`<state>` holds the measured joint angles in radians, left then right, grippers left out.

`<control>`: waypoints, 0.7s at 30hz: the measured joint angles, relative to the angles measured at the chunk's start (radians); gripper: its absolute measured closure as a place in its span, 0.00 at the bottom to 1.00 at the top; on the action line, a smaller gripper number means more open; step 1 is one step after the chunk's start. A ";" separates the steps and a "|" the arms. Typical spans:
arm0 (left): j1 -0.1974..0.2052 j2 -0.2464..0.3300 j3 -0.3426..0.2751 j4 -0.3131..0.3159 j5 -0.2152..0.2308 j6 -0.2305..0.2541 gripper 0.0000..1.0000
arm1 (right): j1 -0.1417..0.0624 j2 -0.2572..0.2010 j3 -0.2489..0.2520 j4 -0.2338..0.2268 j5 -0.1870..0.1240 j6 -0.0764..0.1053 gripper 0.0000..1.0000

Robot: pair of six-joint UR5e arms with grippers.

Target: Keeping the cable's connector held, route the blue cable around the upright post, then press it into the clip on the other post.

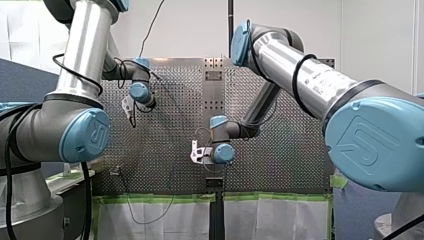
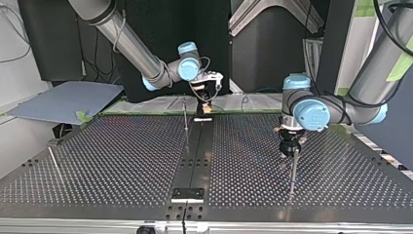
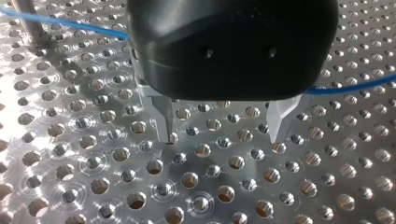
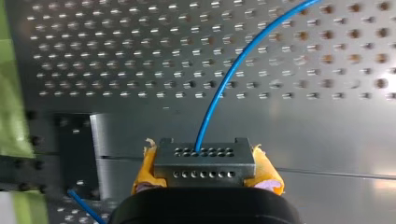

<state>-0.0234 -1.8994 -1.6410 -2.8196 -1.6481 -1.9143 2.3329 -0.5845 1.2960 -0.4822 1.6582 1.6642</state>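
Observation:
In the right wrist view my right gripper (image 4: 205,179), with yellow pads, is shut on the grey connector block (image 4: 204,161). The blue cable (image 4: 233,74) leaves the block and arcs away over the perforated plate. In the left wrist view my left gripper (image 3: 223,135) is open, its metal fingers (image 3: 166,121) just above the holes with nothing between them. The blue cable (image 3: 70,23) runs behind the gripper body, past an upright post (image 3: 28,23). In the top view my left gripper (image 2: 291,145) hangs over a thin post (image 2: 293,170).
The top view shows another thin post (image 2: 185,114) near my right gripper (image 2: 207,92) and a leaning rod (image 2: 54,163) at its left. A dark centre strip (image 2: 195,161) splits the perforated table. A blue-grey board (image 2: 63,100) lies beyond the table's edge.

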 joint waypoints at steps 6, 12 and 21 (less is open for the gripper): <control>0.000 0.000 0.000 0.000 -0.004 0.000 0.01 | -0.001 0.062 0.001 -0.032 0.016 0.002 1.00; 0.000 0.000 0.000 0.000 -0.006 0.000 0.01 | -0.003 0.124 0.001 -0.072 0.032 0.005 1.00; 0.000 0.000 0.000 0.000 -0.015 0.000 0.01 | -0.009 0.215 0.000 -0.125 0.073 0.004 1.00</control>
<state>-0.0234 -1.8994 -1.6411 -2.8196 -1.6628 -1.9143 2.3238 -0.3695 1.2963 -0.6076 1.7315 1.6682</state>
